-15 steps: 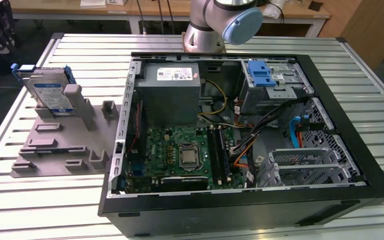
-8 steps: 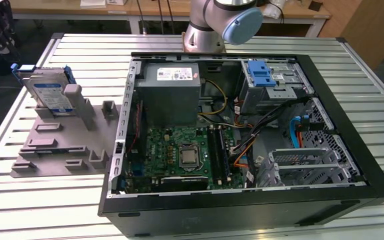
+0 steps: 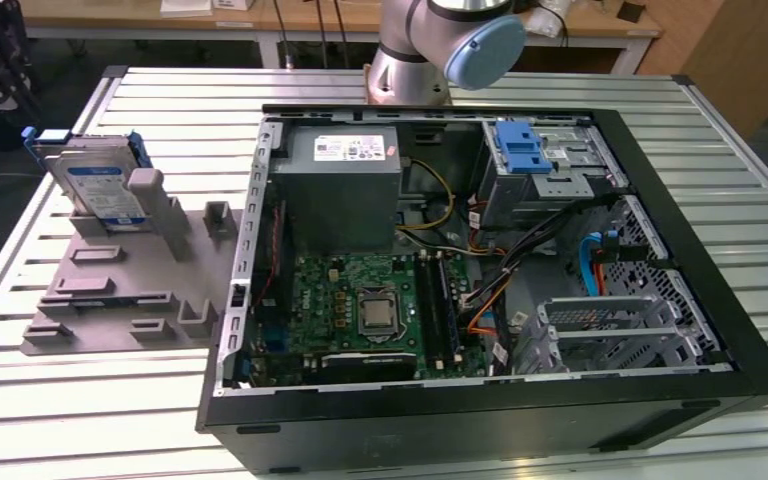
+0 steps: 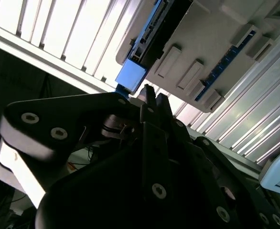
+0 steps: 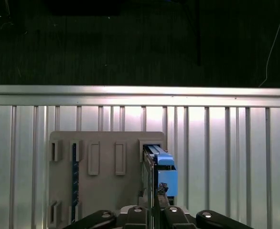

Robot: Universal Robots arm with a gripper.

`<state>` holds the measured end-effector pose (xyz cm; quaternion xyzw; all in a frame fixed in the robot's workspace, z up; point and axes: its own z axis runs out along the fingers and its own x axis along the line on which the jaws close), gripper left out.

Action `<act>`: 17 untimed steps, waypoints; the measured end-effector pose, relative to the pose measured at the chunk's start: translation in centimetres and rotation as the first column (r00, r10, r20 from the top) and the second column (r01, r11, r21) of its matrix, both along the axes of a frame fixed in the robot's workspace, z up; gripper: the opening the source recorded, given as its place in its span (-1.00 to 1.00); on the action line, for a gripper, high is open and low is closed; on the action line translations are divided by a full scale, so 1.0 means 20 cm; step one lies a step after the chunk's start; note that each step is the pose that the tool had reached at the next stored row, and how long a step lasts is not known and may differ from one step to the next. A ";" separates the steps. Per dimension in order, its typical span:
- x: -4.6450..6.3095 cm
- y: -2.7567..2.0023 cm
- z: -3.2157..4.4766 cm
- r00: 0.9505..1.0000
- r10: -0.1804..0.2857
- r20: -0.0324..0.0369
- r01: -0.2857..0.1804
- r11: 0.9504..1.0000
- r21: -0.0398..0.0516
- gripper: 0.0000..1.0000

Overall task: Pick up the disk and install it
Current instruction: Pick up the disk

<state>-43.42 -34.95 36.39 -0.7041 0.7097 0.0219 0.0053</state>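
The disk (image 3: 97,185) stands upright on its edge in a slot of the grey holder (image 3: 117,290), at the exterior view's left, beside the open computer case. It is silver with a white-and-blue label and a blue rail frame. In the first wrist view the disk (image 5: 161,167) shows edge-on in the holder (image 5: 106,191), just beyond my gripper (image 5: 155,200). In the second wrist view my gripper (image 4: 153,98) has its black fingertips pressed together, shut on nothing, with the disk's blue rail end (image 4: 133,76) beyond them.
The open computer case (image 3: 491,400) lies on the slatted metal table (image 3: 37,420). Inside are a grey power-supply box (image 3: 344,190), a green motherboard (image 3: 371,300), cables, and a blue latch on a silver cage (image 3: 524,150). The arm's base (image 3: 438,40) stands behind the case.
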 end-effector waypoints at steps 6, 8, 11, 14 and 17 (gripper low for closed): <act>0.00 0.000 0.000 1.000 0.000 0.000 0.000 1.000 0.000 -0.18; 0.00 0.000 0.000 1.000 0.000 0.000 0.000 1.000 0.000 0.05; 0.00 0.000 0.000 1.000 0.000 0.000 0.000 1.000 0.000 0.16; 0.00 0.000 0.000 1.000 0.000 0.000 0.000 1.000 0.000 0.29; 0.00 0.000 0.000 1.000 0.000 0.000 0.000 1.000 0.000 0.29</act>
